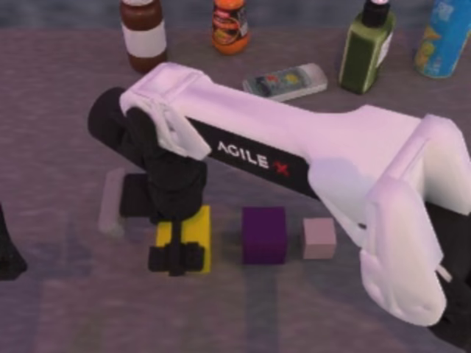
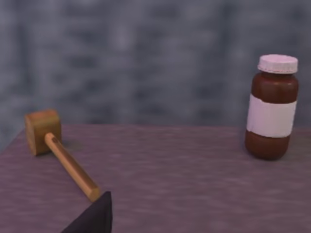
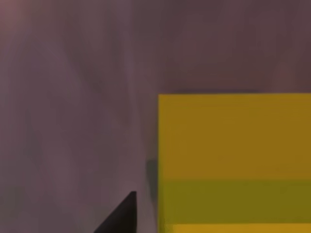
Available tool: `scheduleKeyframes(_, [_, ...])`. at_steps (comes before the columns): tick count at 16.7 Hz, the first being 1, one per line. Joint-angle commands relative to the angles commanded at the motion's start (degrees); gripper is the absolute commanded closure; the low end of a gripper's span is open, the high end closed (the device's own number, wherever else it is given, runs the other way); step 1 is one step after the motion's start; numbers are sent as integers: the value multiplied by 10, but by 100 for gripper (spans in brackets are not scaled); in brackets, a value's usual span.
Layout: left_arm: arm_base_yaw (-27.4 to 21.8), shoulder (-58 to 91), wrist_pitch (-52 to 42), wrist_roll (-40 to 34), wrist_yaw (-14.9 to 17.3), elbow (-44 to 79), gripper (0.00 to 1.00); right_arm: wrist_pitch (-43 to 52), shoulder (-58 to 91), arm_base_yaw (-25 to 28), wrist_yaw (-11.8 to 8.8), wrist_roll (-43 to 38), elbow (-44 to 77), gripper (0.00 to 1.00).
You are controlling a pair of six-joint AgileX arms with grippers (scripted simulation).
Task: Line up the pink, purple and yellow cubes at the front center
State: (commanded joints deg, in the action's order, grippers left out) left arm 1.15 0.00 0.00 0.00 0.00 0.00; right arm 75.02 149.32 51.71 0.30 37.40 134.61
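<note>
— Three cubes are sitting in a row on the table (image 1: 59,309). Where is each lying, taking the purple cube (image 1: 264,234) as the mark?

— On its right, just beside it with a small gap, the pink cube (image 1: 319,237) is resting. On its left, a little farther off, the yellow cube (image 1: 197,237) is lying, partly covered by the right gripper (image 1: 176,257).

— What is that claw doing?

— Reaching across from the right on its long white arm (image 1: 324,158) and hanging over the yellow cube's left part. Whether its fingers are pinching the cube or standing apart, I cannot tell. Its wrist camera is showing the yellow cube close up and one dark fingertip (image 3: 121,216) beside it.

— And the left gripper (image 1: 9,254)?

— Sitting parked well left of the purple cube, at the table's edge; its fingers' state is not showing. Its camera is looking at a wooden mallet (image 2: 58,150) and a brown jar (image 2: 272,109).

— Anything behind the purple cube?

— An orange bottle (image 1: 230,26), a green bottle (image 1: 366,48), a blue can (image 1: 445,37) and a flat remote-like thing (image 1: 287,81) are standing along the back.
</note>
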Motion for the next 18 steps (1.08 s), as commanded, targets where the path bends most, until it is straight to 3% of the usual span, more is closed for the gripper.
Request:
scheduleKeyframes(11, [0,0,0,0,0,0,0,20,8,0,0,1,23,0])
scheduleKeyframes(18, [0,0,0,0,0,0,0,175,63,3,0,1,246,0])
